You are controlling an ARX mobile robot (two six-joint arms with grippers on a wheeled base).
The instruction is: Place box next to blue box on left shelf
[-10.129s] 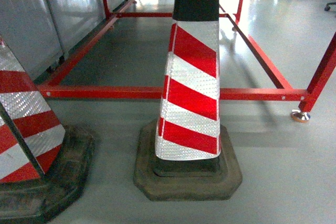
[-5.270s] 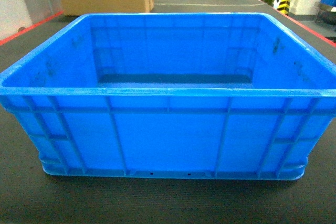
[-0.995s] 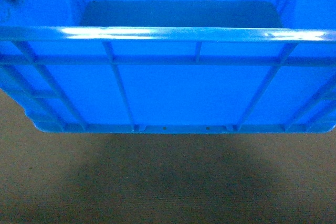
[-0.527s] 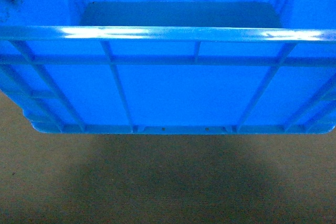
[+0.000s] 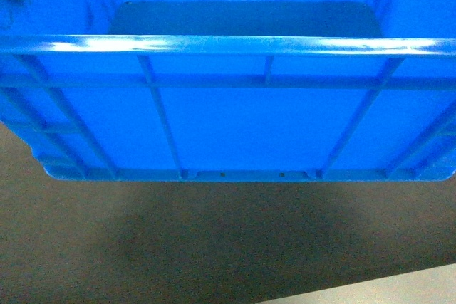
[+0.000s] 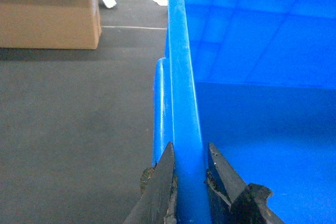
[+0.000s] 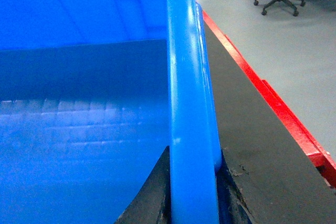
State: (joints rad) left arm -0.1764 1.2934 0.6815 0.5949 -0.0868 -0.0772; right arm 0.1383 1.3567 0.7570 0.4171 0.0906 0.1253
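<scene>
Blue box (image 5: 256, 119), two clamping grippers

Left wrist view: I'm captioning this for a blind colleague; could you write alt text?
The left gripper clamps the rim of the box, one finger outside the wall and one inside. A cardboard carton sits on the dark surface behind.

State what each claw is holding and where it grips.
Both hold the blue crate by its rim. The left claw straddles the left wall's rim; the right claw straddles the right wall's rim, one finger inside and one outside.
</scene>
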